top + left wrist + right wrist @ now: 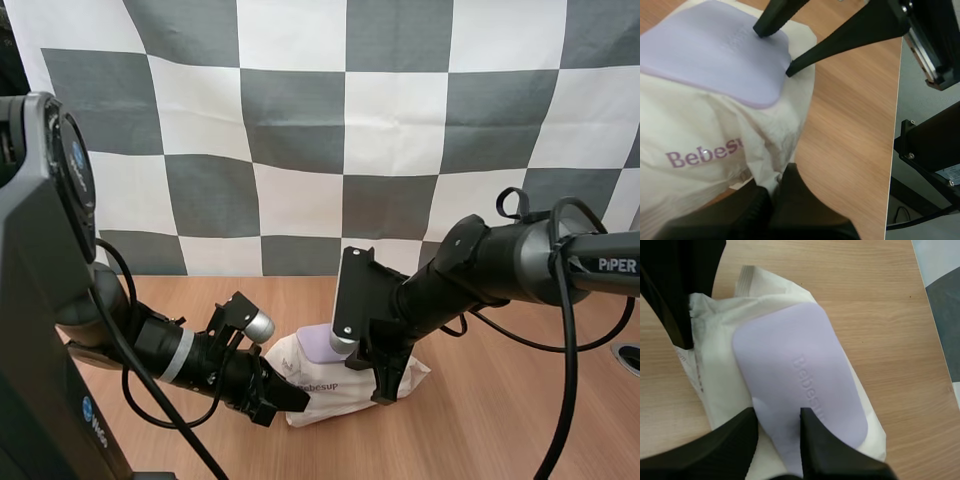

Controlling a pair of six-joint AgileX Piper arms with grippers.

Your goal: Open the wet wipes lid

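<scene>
Lilac lid (800, 375) shut on crumpled white pack (700, 125), left gripper (772, 187) pinching pack, right gripper (777, 412) spread at lid

Left arm (170, 350) low, left tool (776, 186) pinched closed, right arm (480, 265) angled down, right tool (777, 412) fingers spread apart

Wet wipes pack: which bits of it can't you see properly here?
Lid: in the right wrist view the right gripper partly covers its near end, so I can't tell if it is lifted.
Lid again: in the high view the right arm hides most of it.
Printed name on the wet wipes pack: in the left wrist view a crease cuts it short.
Pack's end: in the left wrist view the left gripper covers it.
</scene>
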